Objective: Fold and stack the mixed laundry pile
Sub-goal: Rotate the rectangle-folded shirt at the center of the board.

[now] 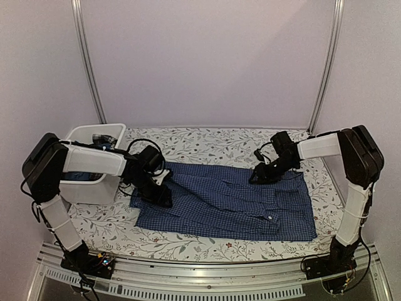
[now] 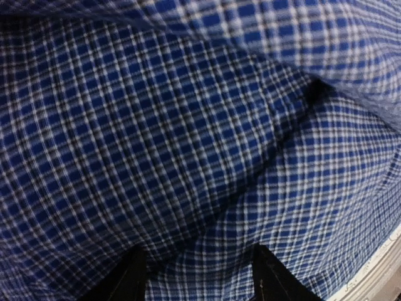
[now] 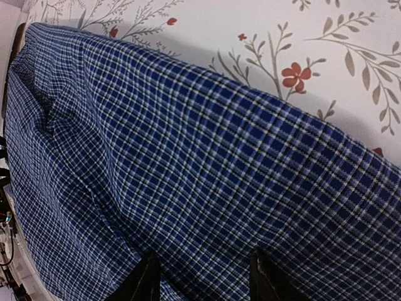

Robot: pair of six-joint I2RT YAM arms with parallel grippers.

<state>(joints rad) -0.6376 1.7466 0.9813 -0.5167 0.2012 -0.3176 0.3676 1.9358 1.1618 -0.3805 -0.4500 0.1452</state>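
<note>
The blue-and-white checked shirt [image 1: 232, 200] lies spread flat on the floral tablecloth, a sleeve cuff towards the front right. My left gripper [image 1: 156, 190] is down on the shirt's left edge, where the cloth rises in a fold. In the left wrist view the gripper [image 2: 197, 263] has its jaws apart, with checked cloth [image 2: 188, 138] filling the view. My right gripper [image 1: 262, 174] is low over the shirt's far right part. In the right wrist view it [image 3: 203, 266] is open over the cloth [image 3: 188, 169]. A black-and-white plaid piece [image 1: 102, 138] sits in the tub.
The white plastic tub [image 1: 88, 188] stands at the left, right behind my left arm, with dark blue cloth [image 1: 78, 175] showing in it. The floral tablecloth [image 1: 207, 141] shows behind the shirt and along the front. Metal frame posts rise at the back corners.
</note>
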